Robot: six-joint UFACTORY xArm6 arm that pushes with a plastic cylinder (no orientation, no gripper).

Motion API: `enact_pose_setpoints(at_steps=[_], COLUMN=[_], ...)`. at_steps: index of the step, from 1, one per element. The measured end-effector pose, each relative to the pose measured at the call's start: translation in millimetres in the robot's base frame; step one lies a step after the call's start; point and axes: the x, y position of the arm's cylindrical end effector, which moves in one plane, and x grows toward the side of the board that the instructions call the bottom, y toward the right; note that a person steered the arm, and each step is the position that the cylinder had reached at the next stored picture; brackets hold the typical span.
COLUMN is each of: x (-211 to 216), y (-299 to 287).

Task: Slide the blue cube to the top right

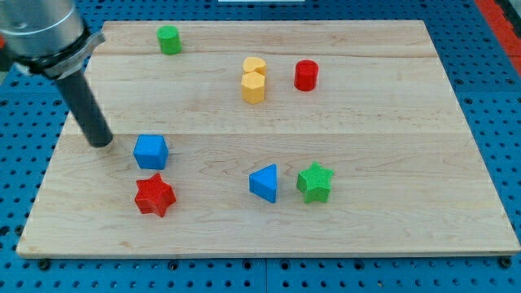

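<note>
No fingers or jaws are carried by this arm, so nothing is gripped: only a straight dark rod is fitted, and my tip (100, 144) is set down on the board at the view's left, just to the left of the blue cube (151, 151), with a narrow strip of wood visible between them. Whether the gap is fully clear cannot be settled from this angle.

Items, largest first:

1. Blue perforated base (496, 98): seen around the board on all sides and cut off by every edge of the frame.
2. Wooden board (366, 122): pale planks, shown whole.
3. Arm housing (41, 32): grey, cut off at the view's top left corner; the rod's upper end is hidden inside it.
4. Blue cube: left of centre, near the red star.
5. Red star (155, 195): just below the blue cube, apart from it.
6. Green star (314, 182): lower middle, near the blue triangular block.
7. Blue triangular block (264, 182): just left of the green star.
8. Yellow blocks (254, 80): two, touching, one behind the other; the shapes are hard to make out.
9. Red cylinder (305, 75): upright, to the right of the yellow blocks.
10. Green cylinder (168, 39): upright, near the board's top edge.
</note>
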Motion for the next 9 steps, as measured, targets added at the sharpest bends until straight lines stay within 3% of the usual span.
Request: enact_pose_setpoints(at_steps=[1, 3, 5, 7, 9], x=[19, 1, -44, -44, -42], y=[9, 209, 179, 312, 384])
